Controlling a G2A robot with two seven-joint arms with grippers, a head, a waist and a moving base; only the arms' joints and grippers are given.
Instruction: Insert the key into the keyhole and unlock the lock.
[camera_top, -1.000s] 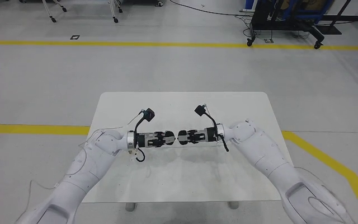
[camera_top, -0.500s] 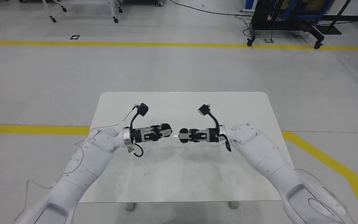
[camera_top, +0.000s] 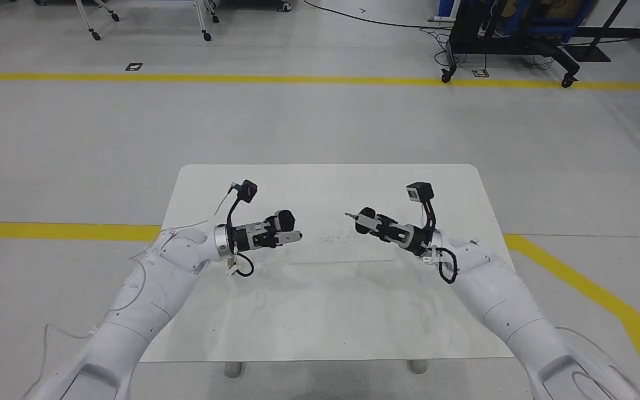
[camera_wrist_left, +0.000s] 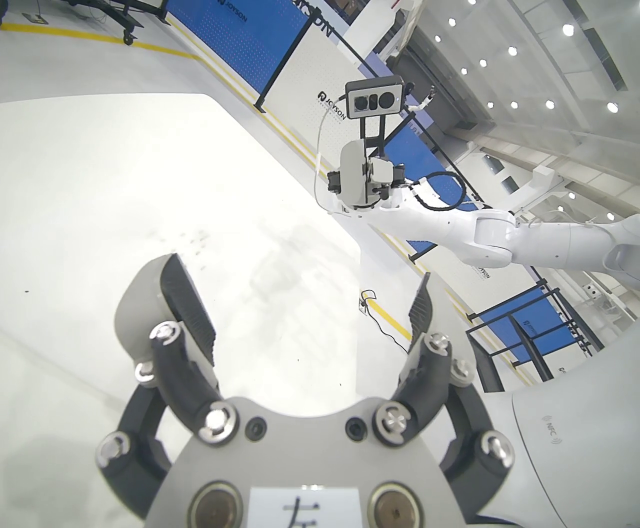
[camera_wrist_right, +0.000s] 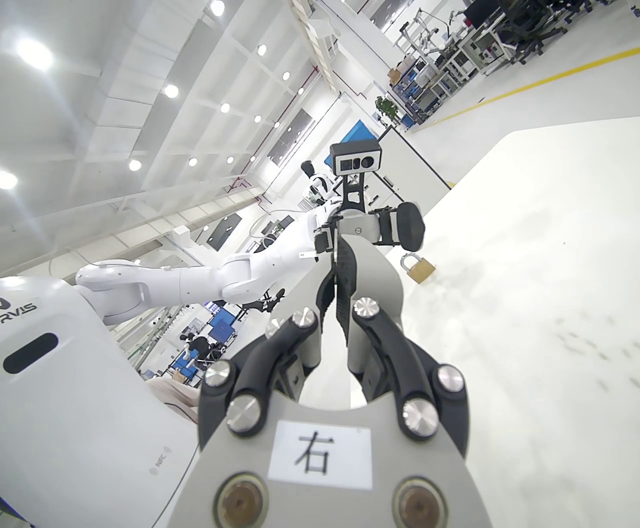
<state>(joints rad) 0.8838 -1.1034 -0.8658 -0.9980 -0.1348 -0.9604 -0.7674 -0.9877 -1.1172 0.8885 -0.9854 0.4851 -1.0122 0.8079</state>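
Observation:
A brass padlock (camera_wrist_right: 420, 268) with a silver shackle rests on the white table (camera_top: 330, 310), just below my left gripper (camera_wrist_right: 400, 227). That left gripper (camera_top: 292, 233) hovers left of the table's middle; in its own wrist view it (camera_wrist_left: 300, 280) is open with nothing between the pads. My right gripper (camera_top: 358, 219) hangs right of middle, pointing at the left one across a gap. Its fingers (camera_wrist_right: 345, 270) are pressed shut, and a thin silver key (camera_top: 348, 214) pokes out of the tip. From the left wrist view the right gripper (camera_wrist_left: 370, 175) shows far off.
The tabletop bears faint scuff marks (camera_wrist_right: 585, 345) and nothing else but the padlock around the two arms. Yellow floor lines (camera_top: 300, 78) and wheeled stands (camera_top: 510, 50) lie well beyond the table's far edge.
The two grippers were tip to tip at the table's middle; now they have drawn apart. The left one has opened and backed away to the left, the right one has swung right and farther back.

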